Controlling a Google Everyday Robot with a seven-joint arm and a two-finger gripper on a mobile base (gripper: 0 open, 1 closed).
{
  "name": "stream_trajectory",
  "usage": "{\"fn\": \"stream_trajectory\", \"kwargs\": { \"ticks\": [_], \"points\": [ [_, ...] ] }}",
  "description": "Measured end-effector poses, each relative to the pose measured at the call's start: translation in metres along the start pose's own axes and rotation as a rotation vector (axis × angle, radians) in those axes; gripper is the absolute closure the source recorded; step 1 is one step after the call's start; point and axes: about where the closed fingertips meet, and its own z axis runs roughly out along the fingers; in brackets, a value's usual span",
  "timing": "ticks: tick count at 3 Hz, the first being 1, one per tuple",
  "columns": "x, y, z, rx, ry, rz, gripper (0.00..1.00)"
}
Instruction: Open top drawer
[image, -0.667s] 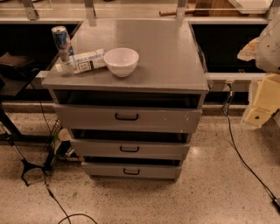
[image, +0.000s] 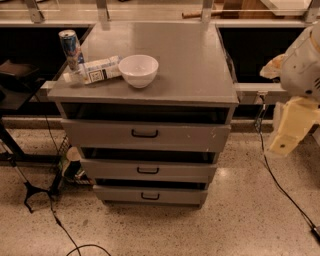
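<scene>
The top drawer (image: 100, 134) is the widest grey front, just under the cabinet top, with a small black handle (image: 145, 133) at its centre and pale chips (image: 214, 133) near its right end. It stands pulled out a little, with a dark gap above its front. My gripper (image: 292, 127), a cream-coloured piece under the white arm (image: 302, 65), hangs at the right edge of the camera view. It is to the right of the cabinet, at about the height of the top drawer, and touches nothing.
On the cabinet top (image: 190, 65) stand a white bowl (image: 138, 70), a lying white carton (image: 100, 69) and a can (image: 70, 47). Two narrower drawers (image: 147, 171) sit below, also slightly out. A black cable (image: 280, 187) runs over the speckled floor at right; a black stand (image: 30, 190) is at left.
My arm's cream end has shifted slightly down and to the left. The drawers and the items on top have not moved.
</scene>
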Motion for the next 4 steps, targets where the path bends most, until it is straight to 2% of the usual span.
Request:
{"fn": "stream_trajectory", "kwargs": {
  "ticks": [1, 2, 3, 4],
  "points": [
    [-0.019, 0.025, 0.032, -0.013, -0.056, -0.029, 0.00],
    [-0.043, 0.050, 0.085, -0.061, -0.102, -0.060, 0.00],
    [-0.070, 0.064, 0.141, -0.099, -0.129, -0.096, 0.00],
    [-0.100, 0.062, 0.186, -0.120, -0.144, -0.124, 0.00]
  ]
}}
